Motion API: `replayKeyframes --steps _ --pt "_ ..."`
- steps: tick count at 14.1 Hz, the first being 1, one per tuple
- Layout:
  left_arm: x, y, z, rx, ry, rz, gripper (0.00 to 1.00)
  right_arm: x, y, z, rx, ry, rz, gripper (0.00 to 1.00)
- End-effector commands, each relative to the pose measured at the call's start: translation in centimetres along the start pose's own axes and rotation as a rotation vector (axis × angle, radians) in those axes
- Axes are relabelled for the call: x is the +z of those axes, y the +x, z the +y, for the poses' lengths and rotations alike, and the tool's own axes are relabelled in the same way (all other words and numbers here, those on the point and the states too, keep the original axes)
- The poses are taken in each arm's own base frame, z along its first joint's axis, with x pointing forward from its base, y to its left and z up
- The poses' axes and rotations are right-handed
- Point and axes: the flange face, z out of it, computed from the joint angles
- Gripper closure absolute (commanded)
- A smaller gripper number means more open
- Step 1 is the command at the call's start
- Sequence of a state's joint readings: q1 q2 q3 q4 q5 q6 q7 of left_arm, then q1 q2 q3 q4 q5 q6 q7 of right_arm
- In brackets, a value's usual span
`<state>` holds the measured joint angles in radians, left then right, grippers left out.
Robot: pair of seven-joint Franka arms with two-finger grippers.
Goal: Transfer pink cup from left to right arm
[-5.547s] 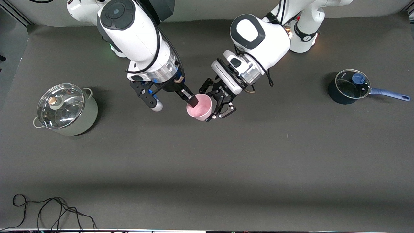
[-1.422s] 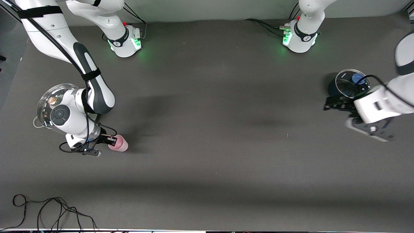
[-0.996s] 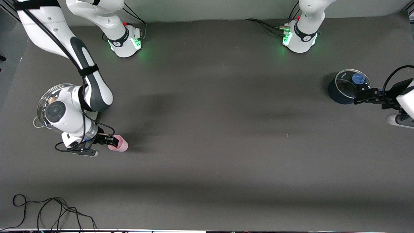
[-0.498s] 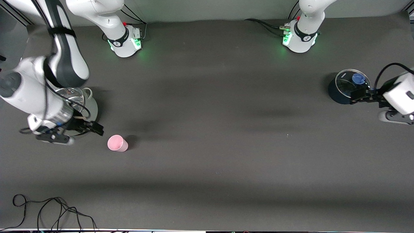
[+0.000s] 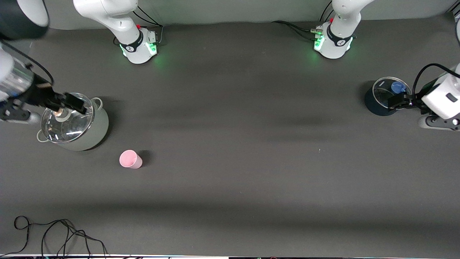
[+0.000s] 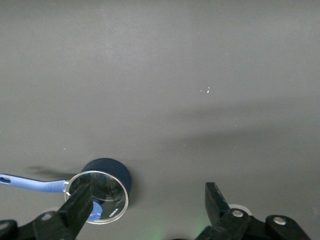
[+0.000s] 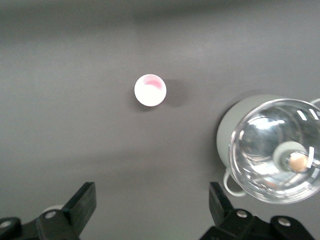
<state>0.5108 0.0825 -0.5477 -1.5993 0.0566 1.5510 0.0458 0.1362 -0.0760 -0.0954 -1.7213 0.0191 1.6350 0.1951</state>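
The pink cup point(image 5: 129, 159) stands upright and alone on the dark table, nearer the front camera than the grey pot. It also shows in the right wrist view point(image 7: 150, 90), seen from above with nothing in it. My right gripper point(image 5: 75, 103) is open and empty, up in the air over the grey pot's glass lid, well apart from the cup; its jaws stand wide in the right wrist view point(image 7: 150, 195). My left gripper point(image 5: 397, 101) is open and empty over the blue saucepan at the left arm's end of the table point(image 6: 147, 195).
A grey pot point(image 5: 97, 128) with a glass lid stands at the right arm's end, also in the right wrist view point(image 7: 225, 130). A blue saucepan point(image 5: 373, 105) with a glass lid stands at the left arm's end point(image 6: 112, 167). A black cable point(image 5: 54, 233) lies at the front corner.
My right gripper let go of the cup, rose and drew away over the grey pot. The cup stays standing where it was set. My left gripper moved from the cup to over the saucepan.
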Motion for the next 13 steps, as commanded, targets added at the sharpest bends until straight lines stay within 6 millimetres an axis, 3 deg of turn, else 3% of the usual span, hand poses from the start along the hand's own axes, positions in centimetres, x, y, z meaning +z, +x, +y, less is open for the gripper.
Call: replayKeyframes --steps 1,4,8,13 --pt "-1.6 -0.9 0.9 -0.009 -0.001 0.009 0.0 -2.0 -1.8 0.2 -0.025 -0.031 -0.015 0.0" --pt "-2.1 -0.9 2.1 0.003 -0.003 0.021 0.0 0.2 -0.4 0.4 -0.018 -0.051 -0.044 0.0" --pt "-2.2 -0.8 3.1 0.018 0.001 0.03 0.0 -0.1 -0.4 0.7 -0.013 -0.053 -0.037 0.0" --pt "-2.3 -0.9 2.7 0.014 0.0 0.033 0.0 0.1 -0.3 0.7 -0.015 -0.053 -0.04 0.0"
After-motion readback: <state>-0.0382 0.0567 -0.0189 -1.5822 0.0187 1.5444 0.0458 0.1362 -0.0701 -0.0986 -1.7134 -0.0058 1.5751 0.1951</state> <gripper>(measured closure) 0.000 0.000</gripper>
